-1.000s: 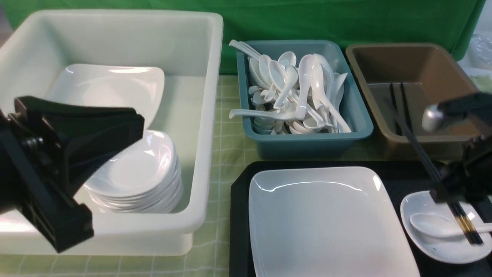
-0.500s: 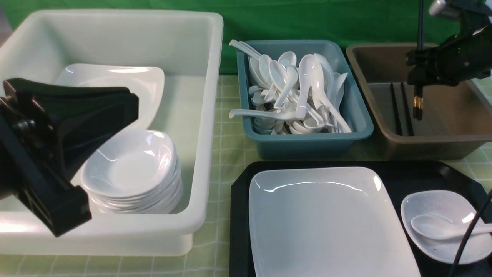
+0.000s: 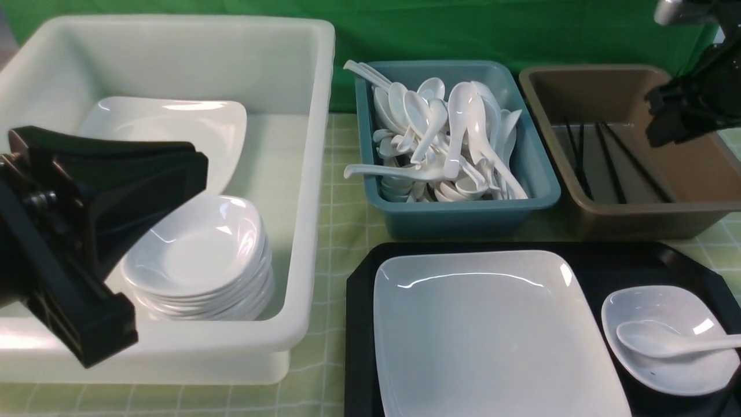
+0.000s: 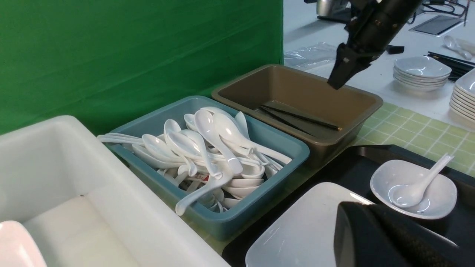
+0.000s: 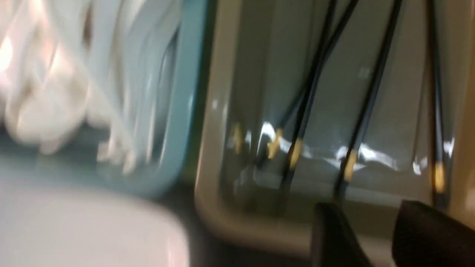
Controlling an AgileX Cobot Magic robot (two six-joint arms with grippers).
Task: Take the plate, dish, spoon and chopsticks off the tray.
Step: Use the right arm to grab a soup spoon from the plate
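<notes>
The black tray (image 3: 613, 266) at the front right carries the large white plate (image 3: 492, 336). Beside the plate on the tray sits the small dish (image 3: 677, 307), with the white spoon (image 3: 642, 339) lying in it. Several black chopsticks (image 3: 611, 165) with gold bands lie in the brown tub (image 3: 637, 223). My right gripper (image 3: 666, 124) hovers above that tub, open, and the wrist view shows nothing between its jaws (image 5: 365, 207). My left gripper (image 3: 194, 168) hangs shut and empty over the white tub (image 3: 312, 174).
A teal tub (image 3: 463, 220) heaped with white spoons stands between the white and brown tubs. The white tub holds a large plate (image 3: 168, 130) and a stack of small dishes (image 3: 202, 260). A green checked cloth covers the table, with a green backdrop behind.
My right gripper lifted the chopsticks off the dish, carried them over the brown tub and opened. The chopsticks now lie in the tub. The left arm barely moved.
</notes>
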